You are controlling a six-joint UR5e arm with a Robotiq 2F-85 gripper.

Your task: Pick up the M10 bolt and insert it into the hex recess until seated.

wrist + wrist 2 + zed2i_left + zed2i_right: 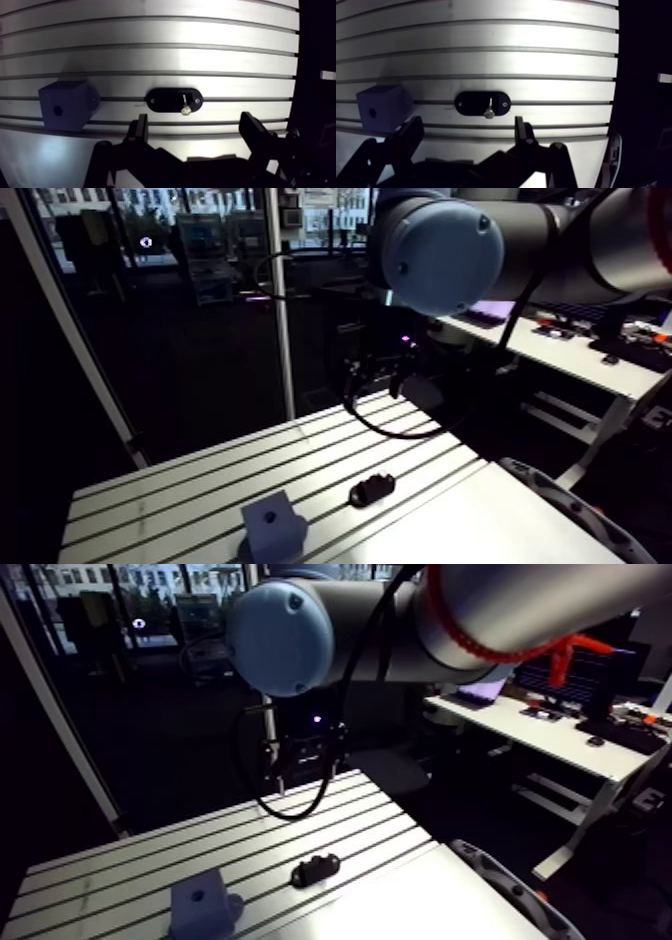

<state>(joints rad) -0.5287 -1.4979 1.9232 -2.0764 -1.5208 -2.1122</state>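
First, one blue-grey block [67, 105] with a round hole sits on the slotted surface [200, 45], near one black oval holder [162, 100]. One silver bolt [185, 106] lies on that holder, long axis across the slots, directly ahead of the single end effector [194, 122], whose two fingers [140, 132] are spread, holding nothing

Ahead of your gripper [195, 122], the holder plate [160, 99] lies on the table [200, 50], roughly in line with the gap between the fingers. The bolt [185, 105] rests on that plate, toward its gripper-side edge. The block [67, 104] sits beside the plate, apart from it, out past one finger.
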